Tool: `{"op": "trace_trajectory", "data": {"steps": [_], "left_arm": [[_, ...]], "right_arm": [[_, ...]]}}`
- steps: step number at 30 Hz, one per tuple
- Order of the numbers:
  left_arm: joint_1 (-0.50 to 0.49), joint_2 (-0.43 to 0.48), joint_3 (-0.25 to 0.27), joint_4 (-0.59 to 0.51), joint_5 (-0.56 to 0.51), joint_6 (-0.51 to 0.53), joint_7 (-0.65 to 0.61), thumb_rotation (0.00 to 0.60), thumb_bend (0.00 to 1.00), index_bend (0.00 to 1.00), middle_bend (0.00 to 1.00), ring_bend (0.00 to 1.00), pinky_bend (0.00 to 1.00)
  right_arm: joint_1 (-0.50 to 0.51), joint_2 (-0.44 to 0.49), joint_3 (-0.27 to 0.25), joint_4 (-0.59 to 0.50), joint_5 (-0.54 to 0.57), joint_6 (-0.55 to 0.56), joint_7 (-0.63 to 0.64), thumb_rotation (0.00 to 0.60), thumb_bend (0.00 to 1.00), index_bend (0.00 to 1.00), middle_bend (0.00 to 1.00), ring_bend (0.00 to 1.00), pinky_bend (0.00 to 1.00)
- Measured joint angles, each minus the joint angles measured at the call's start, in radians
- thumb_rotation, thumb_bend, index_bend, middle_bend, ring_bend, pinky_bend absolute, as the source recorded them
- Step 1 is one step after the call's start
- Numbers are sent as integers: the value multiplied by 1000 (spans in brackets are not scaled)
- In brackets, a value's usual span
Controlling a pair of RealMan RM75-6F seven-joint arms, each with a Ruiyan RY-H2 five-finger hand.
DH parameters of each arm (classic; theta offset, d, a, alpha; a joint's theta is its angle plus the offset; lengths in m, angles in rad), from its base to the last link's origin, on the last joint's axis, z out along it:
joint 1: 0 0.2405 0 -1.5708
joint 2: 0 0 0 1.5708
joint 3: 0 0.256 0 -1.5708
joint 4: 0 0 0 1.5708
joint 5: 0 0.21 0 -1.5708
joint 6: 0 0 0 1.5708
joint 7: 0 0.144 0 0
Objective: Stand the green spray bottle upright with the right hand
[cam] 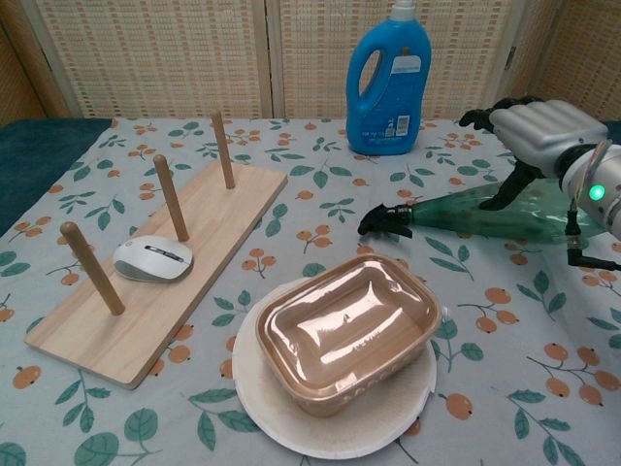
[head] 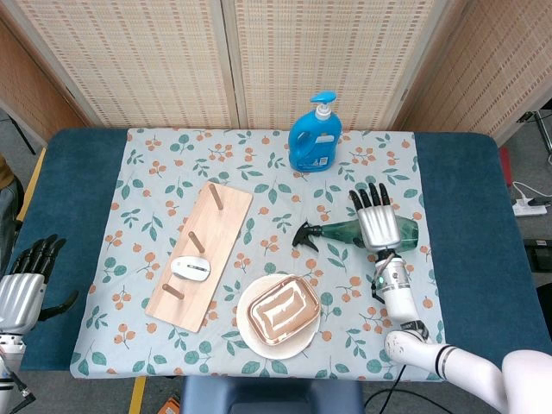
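Head view | right robot hand point(head: 377, 221) fingers spread, over lying green spray bottle point(head: 345, 233) | grip unclear

Woven reed screens point(head: 259, 52) stand behind the blue table point(head: 78, 172) (floral cloth point(head: 259, 172) on top).

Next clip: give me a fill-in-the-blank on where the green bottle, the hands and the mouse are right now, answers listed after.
1. The green spray bottle is lying on its ____.
2. The right hand is over the bottle's ____, not its nozzle.
3. The mouse rests on the wooden ____.
4. The left hand sits at the table's left edge, holding ____.

Missing words: side; body; board; nothing
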State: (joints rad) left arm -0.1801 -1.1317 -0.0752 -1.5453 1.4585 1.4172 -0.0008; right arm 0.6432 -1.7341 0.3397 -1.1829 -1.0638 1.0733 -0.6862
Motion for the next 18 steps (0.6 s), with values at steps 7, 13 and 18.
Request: {"op": "trace_trajectory", "data": {"steps": [7,13,18], "left_arm": [[-6,9,0,-2,5,-9,-25,600,234,0,0,0,113],[-12,11,3,3,13,-20,-46,600,233,0,0,0,112],[-14,18,4,5,12,-27,-69,600,233,0,0,0,113]], "right_arm": [[47,-42,26,-16,113,10,-132,600,0,204,201,0,0],[98,-100,55,19,259,18,-240,600,0,285,275,5,0],[150,-150,72,65,331,32,-300,600,0,310,287,14,0]]}}
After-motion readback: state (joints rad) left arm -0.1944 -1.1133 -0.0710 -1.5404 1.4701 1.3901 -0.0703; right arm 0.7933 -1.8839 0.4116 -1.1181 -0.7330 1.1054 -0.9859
